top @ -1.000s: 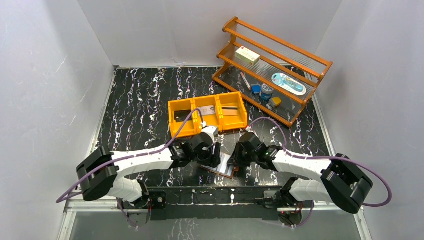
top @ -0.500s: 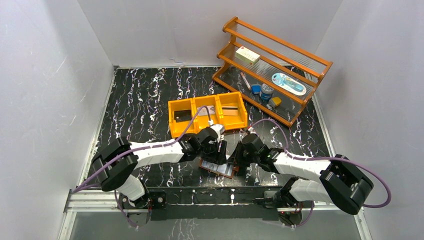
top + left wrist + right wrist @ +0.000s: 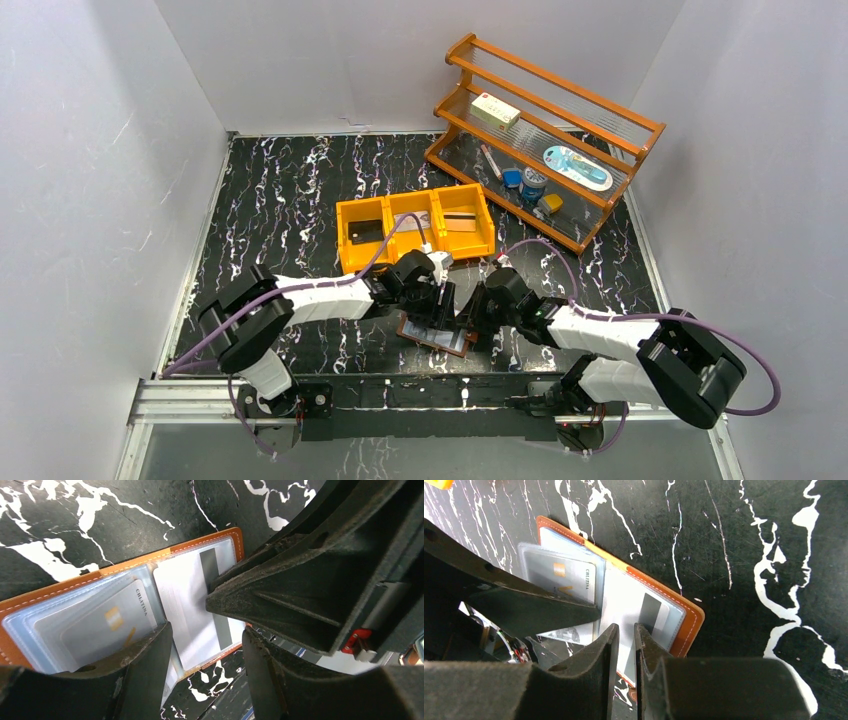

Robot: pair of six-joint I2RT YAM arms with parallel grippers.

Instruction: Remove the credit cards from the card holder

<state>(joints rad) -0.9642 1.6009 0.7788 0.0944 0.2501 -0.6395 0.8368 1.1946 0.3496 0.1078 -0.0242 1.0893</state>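
Where the left gripper [image 3: 206, 630] comes down on the open card holder [image 3: 125, 562], its fingers stand spread, one on either side of a silvery-grey card with a dark stripe [image 3: 185, 605] that lies flat in the right-hand sleeve. Whether they touch the card I cannot tell. The right gripper [image 3: 625, 626] points at the same card from the opposite side. Its fingers are drawn close, with a narrow slit between them, and the pale card face, the holder's brown rim and the marbled table show through the slit. Nothing is seen clamped there.

A second pale card with a gold chip [image 3: 559, 575] sits in the clear sleeves of the left half, partly under one finger of the left gripper. The holder itself is brown leather with pale stitching along its rim. It lies opened flat on the black marbled table [image 3: 280, 200], near the front edge, midway between the two arms.

Behind the grippers stands an orange three-compartment bin [image 3: 365, 262]; a dark card [image 3: 365, 232] lies in its left compartment and a tan card [image 3: 460, 222] in its right one. Farther back on the right, a wooden rack [image 3: 600, 110] holds small items.
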